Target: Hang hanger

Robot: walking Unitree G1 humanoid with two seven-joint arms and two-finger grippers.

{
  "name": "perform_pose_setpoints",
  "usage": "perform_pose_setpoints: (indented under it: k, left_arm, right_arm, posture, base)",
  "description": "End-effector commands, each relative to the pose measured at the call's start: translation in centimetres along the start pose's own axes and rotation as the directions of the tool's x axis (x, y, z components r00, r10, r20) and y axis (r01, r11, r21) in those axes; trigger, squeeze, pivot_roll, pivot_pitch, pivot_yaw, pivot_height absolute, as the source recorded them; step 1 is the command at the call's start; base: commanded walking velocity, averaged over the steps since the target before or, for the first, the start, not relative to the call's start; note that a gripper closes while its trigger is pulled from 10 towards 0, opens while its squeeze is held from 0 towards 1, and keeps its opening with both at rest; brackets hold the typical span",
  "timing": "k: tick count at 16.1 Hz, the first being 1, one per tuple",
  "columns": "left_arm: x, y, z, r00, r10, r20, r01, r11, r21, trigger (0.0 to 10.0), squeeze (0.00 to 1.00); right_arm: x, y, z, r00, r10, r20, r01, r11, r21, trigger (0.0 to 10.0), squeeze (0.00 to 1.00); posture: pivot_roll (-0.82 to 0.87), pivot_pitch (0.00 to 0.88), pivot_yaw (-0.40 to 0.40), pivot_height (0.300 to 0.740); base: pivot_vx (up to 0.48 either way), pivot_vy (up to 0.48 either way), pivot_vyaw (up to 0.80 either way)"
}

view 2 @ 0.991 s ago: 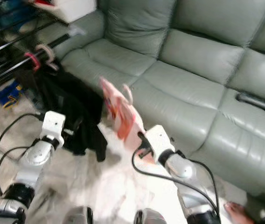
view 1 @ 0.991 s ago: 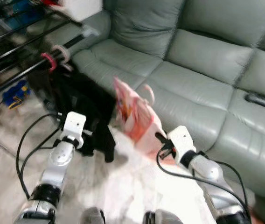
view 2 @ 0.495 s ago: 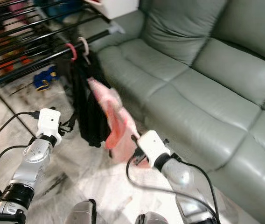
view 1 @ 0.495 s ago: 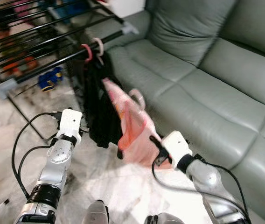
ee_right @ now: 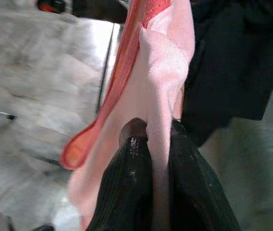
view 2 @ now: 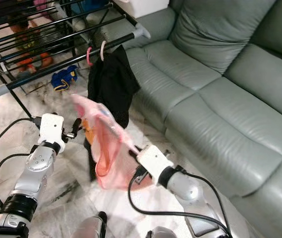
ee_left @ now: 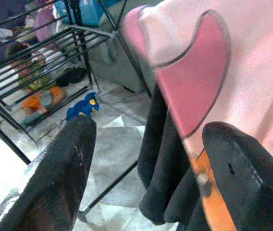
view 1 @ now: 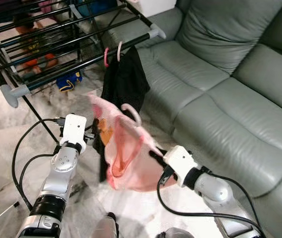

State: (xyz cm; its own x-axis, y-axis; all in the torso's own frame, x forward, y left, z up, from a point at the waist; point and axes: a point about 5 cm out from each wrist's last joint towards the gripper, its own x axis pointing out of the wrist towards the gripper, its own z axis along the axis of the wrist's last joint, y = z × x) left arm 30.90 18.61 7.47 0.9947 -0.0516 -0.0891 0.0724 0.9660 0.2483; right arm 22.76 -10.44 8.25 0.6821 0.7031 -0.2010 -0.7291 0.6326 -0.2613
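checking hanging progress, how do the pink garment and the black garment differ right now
The pink garment is held up by the right gripper, shut on its fabric; the black garment already hangs from the drying rack's rail. The pink one's hook is free; the black one's hooks are over the rail. Both are on hangers.

rack (view 1: 56,34) left, sofa (view 1: 240,94) right

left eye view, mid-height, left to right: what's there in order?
left end effector → pink garment on its hanger → right end effector → grey sofa
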Motion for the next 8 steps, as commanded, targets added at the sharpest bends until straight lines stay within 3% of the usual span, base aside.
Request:
perform_pose_setpoints:
  k: [1, 6, 8]
  left_arm:
    - [0.0, 0.3, 0.2, 1.000, 0.016, 0.002, -0.016, 1.000, 0.009, 10.0, 0.00]
    - [-0.1, 0.5, 0.1, 0.999, 0.040, -0.008, -0.040, 0.999, 0.005, 10.0, 0.00]
    - [0.0, 0.9, 0.1, 0.996, 0.091, -0.024, -0.091, 0.996, -0.007, 10.0, 0.00]
  right_arm:
    - [0.1, 0.3, 0.9, 0.999, 0.020, 0.041, -0.020, 1.000, 0.004, 10.0, 0.00]
    - [0.6, -0.8, 1.5, 0.997, -0.042, 0.072, 0.027, 0.982, 0.189, 10.0, 0.00]
    - [0.9, -1.0, 2.1, 0.988, -0.122, 0.095, 0.092, 0.957, 0.274, 10.0, 0.00]
  posture:
    - [-0.05, 0.058, -0.020, 0.740]
    - [-0.05, 0.060, -0.020, 0.740]
    - [-0.05, 0.056, -0.015, 0.740]
  base:
    - [0.000, 0.000, 0.80]
    - [0.000, 0.000, 0.80]
    - [0.000, 0.000, 0.79]
